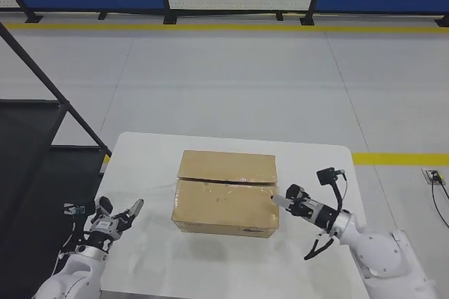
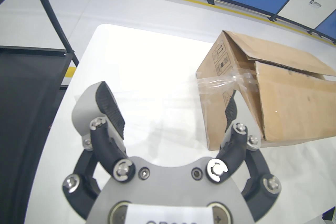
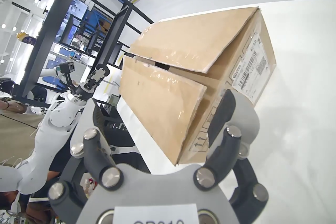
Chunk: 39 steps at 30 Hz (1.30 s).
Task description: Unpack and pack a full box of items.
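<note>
Nearest, at the front of the white table (image 1: 150,153): left gripper (image 2: 168,89) spread wide and empty, well apart from the cardboard box (image 1: 226,193); right gripper (image 3: 162,101) likewise gaping and holding nothing, just beside the box's right end, one pad (image 3: 223,109) close to that end wall, contact impossible to tell. Judged to be the opening step of the unpacking, with no items out yet; next move likely calling for a fingertip slipped into the seam under a flap edge, then a lift outward, perhaps with the other arm steadying the carton against sliding. Further in, mid-table: box lying flat, plain brown, top closed but not sealed; clear tape (image 2: 218,82) slack and crinkled across the left end; dark gap between the two top flaps; near flap (image 3: 162,93) glossy with old tape, edge rough. White printed label (image 3: 252,64) on the right end. Farthest: rear flap (image 1: 228,164), its corner riding above the near one at the right end.
</note>
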{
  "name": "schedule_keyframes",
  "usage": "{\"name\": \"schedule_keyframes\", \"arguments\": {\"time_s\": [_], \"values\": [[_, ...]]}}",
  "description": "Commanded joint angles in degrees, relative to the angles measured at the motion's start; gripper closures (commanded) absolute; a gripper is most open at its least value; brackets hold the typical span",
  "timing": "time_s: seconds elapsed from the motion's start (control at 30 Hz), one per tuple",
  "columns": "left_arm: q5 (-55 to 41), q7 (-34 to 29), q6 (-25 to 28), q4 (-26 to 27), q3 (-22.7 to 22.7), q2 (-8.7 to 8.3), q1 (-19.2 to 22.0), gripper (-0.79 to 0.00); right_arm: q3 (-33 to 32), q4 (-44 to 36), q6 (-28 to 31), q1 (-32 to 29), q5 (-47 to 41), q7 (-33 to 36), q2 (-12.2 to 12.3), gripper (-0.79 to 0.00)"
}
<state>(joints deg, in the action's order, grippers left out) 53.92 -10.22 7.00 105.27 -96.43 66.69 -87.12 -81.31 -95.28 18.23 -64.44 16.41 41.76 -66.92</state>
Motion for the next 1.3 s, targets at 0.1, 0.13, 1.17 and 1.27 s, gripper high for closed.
{"name": "schedule_keyframes", "arguments": {"time_s": [0.1,0.13,1.17,1.27], "values": [[0.0,0.0,-0.2,0.0,0.0,0.01,0.0,-0.785,1.9,4.8,1.7,3.4,-0.6,0.1,-0.1,-0.785],[0.3,0.0,-1.7,-0.2,0.0,0.06,0.0,-0.785,2.2,5.5,1.5,3.9,-0.7,0.0,-0.2,-0.785],[3.3,-3.0,5.1,4.6,3.2,0.01,-0.8,-0.785,-1.0,-5.5,19.2,-2.3,-22.2,25.1,4.2,-0.785],[5.0,-3.3,9.0,5.2,2.7,-0.30,-1.9,-0.785,0.5,-6.8,20.1,-3.7,-19.3,24.2,5.1,-0.785]]}}
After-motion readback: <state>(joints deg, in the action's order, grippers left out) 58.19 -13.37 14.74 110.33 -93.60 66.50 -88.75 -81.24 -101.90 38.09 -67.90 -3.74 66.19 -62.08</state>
